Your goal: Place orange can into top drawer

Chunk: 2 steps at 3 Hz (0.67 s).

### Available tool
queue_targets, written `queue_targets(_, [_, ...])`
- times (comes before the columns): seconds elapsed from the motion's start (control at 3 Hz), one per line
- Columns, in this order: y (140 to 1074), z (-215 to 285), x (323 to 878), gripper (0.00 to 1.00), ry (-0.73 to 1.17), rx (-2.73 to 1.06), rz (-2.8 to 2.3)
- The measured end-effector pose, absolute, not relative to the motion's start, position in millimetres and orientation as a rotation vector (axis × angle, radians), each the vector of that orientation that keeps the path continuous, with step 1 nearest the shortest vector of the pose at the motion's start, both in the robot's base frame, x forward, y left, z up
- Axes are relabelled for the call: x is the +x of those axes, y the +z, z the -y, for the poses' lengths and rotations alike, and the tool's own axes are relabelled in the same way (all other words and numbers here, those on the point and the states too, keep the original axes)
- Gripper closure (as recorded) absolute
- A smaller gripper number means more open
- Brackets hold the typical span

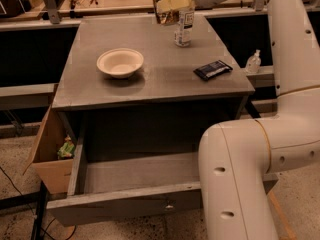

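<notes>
My gripper (172,3) is high above the back of the grey cabinet top (155,81), near the upper edge of the view. It is shut on the orange can (163,4), which hangs lifted off the surface, its orange-brown mottled side showing left of the pale fingers (175,0). The top drawer (130,194) is pulled open at the front of the cabinet, its inside bare, a small round knob (170,206) on its front panel.
A cream bowl (120,62) sits on the left of the top. A clear water bottle (184,28) stands at the back, just under the gripper. A dark packet (213,69) lies at the right. A cardboard box (50,149) hangs at the cabinet's left side.
</notes>
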<state>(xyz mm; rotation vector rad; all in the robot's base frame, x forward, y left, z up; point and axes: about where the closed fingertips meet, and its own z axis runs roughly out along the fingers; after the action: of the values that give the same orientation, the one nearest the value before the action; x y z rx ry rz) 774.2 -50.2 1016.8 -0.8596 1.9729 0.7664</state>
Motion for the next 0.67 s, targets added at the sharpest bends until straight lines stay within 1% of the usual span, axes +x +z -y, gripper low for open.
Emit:
queue_targets(0.33, [1017,46,755,1.0,0.843,-0.855,-2.058])
queue_targets(0.67, [999,45,729,1.0,0.927,-0.843,-2.23])
